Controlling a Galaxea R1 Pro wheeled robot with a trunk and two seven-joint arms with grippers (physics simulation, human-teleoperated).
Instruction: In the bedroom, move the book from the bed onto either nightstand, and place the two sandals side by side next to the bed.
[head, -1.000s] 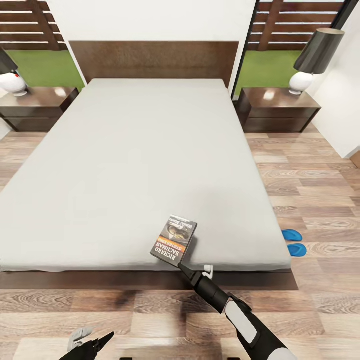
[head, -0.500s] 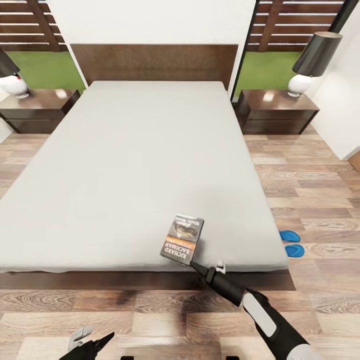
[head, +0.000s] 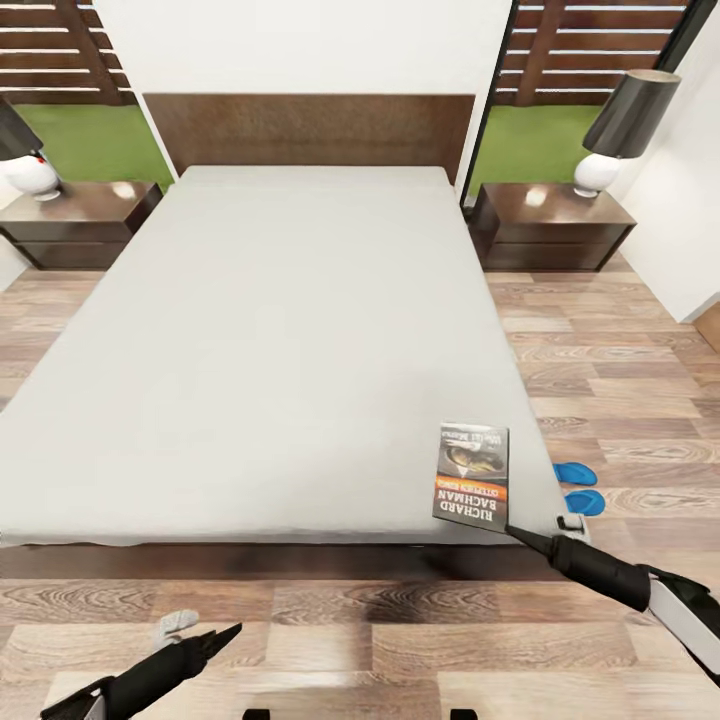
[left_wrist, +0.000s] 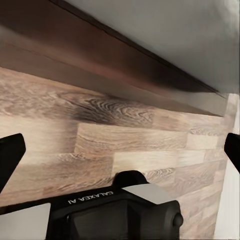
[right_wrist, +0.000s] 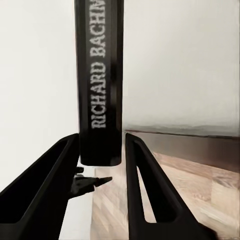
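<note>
You're looking at a wood-plank floor (head: 620, 390) running across the bottom and right of the frame. A white wall (head: 300, 45) is sitting top center, with windows (head: 560, 60) showing grass and slatted fence either side. Lamps (head: 615, 125) are standing in the upper corners.

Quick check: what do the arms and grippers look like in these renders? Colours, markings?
Both arms are glossy black. The right arm tapers to a slim black gripper with two flat, pointed fingers, and has a white panel behind the wrist. The left gripper is black with a grey part; its wrist housing reads "GALAXEA AI" in white.
</note>
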